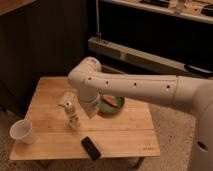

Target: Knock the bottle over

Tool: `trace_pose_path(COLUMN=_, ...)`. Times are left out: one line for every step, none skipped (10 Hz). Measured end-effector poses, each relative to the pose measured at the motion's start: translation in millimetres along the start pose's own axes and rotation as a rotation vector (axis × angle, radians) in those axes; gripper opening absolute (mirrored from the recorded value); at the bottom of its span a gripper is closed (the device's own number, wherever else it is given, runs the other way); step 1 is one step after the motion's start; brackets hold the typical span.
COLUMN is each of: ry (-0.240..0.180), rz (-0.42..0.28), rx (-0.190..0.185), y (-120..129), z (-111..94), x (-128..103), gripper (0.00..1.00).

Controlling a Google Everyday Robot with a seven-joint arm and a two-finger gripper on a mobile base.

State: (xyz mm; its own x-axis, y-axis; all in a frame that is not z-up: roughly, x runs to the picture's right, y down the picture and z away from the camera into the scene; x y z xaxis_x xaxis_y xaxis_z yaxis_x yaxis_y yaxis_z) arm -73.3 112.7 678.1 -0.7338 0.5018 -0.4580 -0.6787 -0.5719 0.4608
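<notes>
noting the bottle (73,115) standing upright on the worktop (125,131). locating the tool (92,111) just beside it, nearly shut. recommending pushing sideways, high near the cap.

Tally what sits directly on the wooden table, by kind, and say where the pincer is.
bottle: 1
white cup: 1
beige packet: 1
green bowl: 1
black flat device: 1
Total: 5
The pincer hangs over the table, close beside the bottle, on the green bowl's side.
</notes>
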Motion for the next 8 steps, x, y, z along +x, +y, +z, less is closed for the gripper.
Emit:
trace_pose_path(ry=-0.004, rz=-0.006, rx=0.001, y=1.2, z=-0.3, x=-1.8, gripper=0.08)
trace_pose_path(ry=0.001, rz=-0.012, rx=-0.001, y=2.0, z=-0.2, x=0.1, gripper=0.08)
trace_pose_path(ry=0.006, rz=-0.007, rx=-0.006, y=-0.2, z=0.0, x=0.5, gripper=0.08)
trace_pose_path(ry=0.030, rz=-0.003, rx=-0.034, y=0.0, z=1.1, x=0.3, gripper=0.08)
trace_pose_path(ry=0.077, rz=-0.007, rx=-0.092, y=-0.5, z=5.6, x=0.7, gripper=0.08)
trace_pose_path(ry=0.100, rz=-0.019, rx=-0.140, y=0.0, z=11.2, x=2.0, gripper=0.08)
trace_pose_path(ry=0.108, rz=-0.031, rx=-0.150, y=2.4, z=13.6, x=5.4, gripper=0.08)
trace_pose_path(ry=0.116, rz=-0.038, rx=-0.154, y=3.9, z=15.1, x=8.5, gripper=0.08)
